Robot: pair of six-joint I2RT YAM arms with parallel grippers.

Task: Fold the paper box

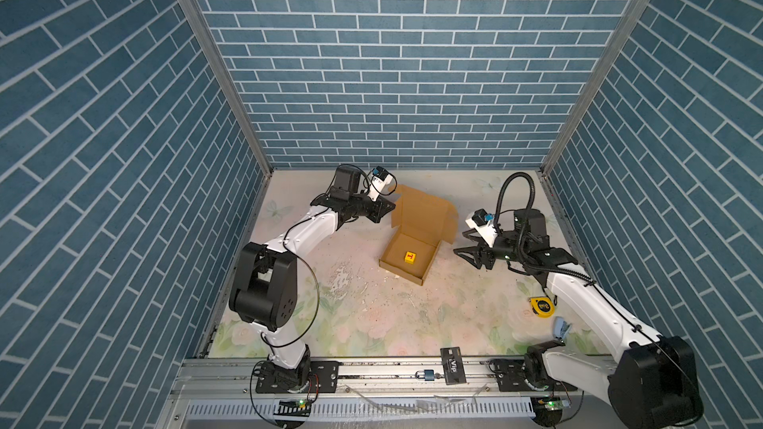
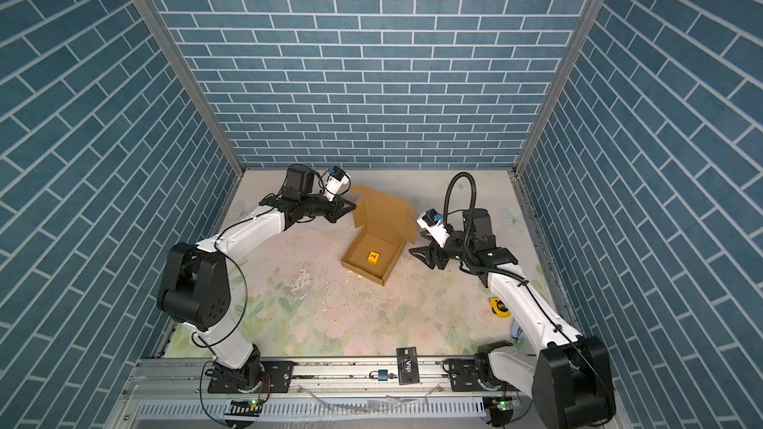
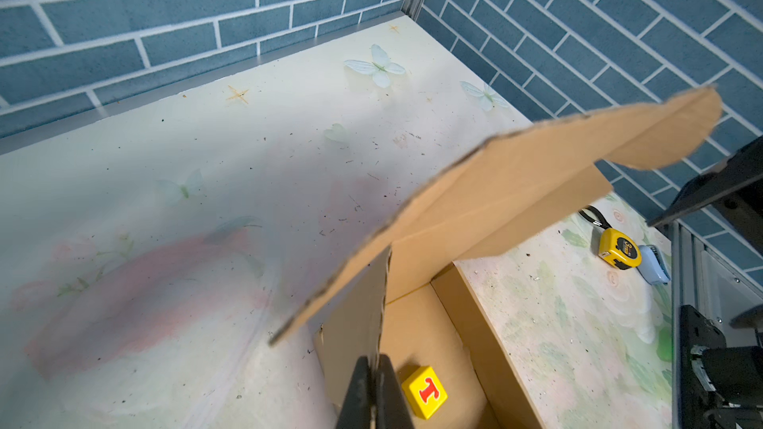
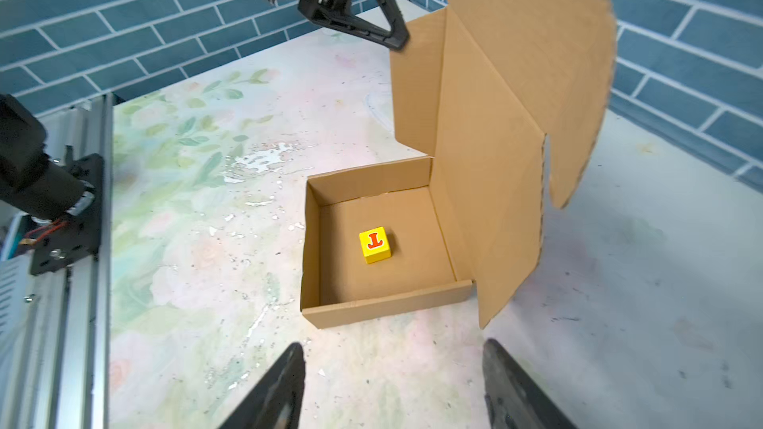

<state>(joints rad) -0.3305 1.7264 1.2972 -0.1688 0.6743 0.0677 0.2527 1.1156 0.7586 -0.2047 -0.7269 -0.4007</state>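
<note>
Nearest us: the right arm (image 1: 656,381), its black elbow joint high over the front right corner.
Count: we see two arms, one paper box (image 1: 425,212), one yellow cube (image 1: 410,257), one tape measure (image 1: 541,307), one padlock (image 1: 425,375) and one black card (image 1: 453,365).
Writing: we read a red "T" on the cube and "VIP" on the card. The tape measure's label is too small to read.
Paper box: it sits on the table (image 1: 371,315), far middle, between the grippers. The tray lies flat, the lid stands up, and the cube is inside the tray.
Left arm (image 1: 305,229): it is stretched toward the back wall. The left gripper (image 3: 375,365) is clamped on the edge of the lid's side flap.
Right gripper (image 4: 394,346): its jaws are wide apart and hold nothing. It is near the tray's side, not touching.
</note>
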